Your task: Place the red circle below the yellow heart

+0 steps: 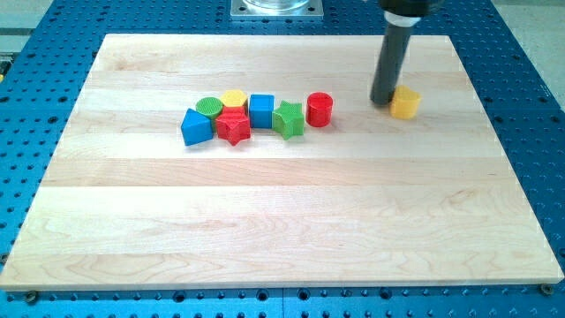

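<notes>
The red circle (320,109) stands on the wooden board (282,221), at the right end of a row of blocks. The yellow heart (405,103) sits apart, towards the view's upper right. My tip (384,100) rests on the board right against the yellow heart's left side, well to the right of the red circle.
Left of the red circle lie a green star (288,120), a blue square block (261,109), a red star (233,127), a yellow block (234,98), a green round block (209,107) and a blue block (196,127). A metal mount (276,9) sits at the view's top edge.
</notes>
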### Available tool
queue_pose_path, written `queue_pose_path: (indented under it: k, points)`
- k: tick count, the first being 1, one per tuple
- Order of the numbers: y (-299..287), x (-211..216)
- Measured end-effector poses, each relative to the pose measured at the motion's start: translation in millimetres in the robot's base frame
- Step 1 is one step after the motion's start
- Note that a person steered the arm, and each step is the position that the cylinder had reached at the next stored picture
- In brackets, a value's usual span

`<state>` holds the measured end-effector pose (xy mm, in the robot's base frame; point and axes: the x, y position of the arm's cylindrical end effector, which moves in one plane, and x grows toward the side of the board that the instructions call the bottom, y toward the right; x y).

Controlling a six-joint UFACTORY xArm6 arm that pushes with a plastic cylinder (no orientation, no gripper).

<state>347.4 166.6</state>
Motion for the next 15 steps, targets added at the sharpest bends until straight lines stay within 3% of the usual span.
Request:
queue_pose_path:
  k: [1,3,4,5,6,9,11,12,13,15]
  points:
    - [-14.3,0.0]
    - [-111.0,-7.2]
    - [-127.5,-5.0]
    - [-133.5,30.3]
    - [-121.5,70.1]
    - [-49.1,88.0]
    - [-46.7,95.5]
    - [-46.7,134.3]
    - [-38.9,136.8]
    - [-13.8,93.0]
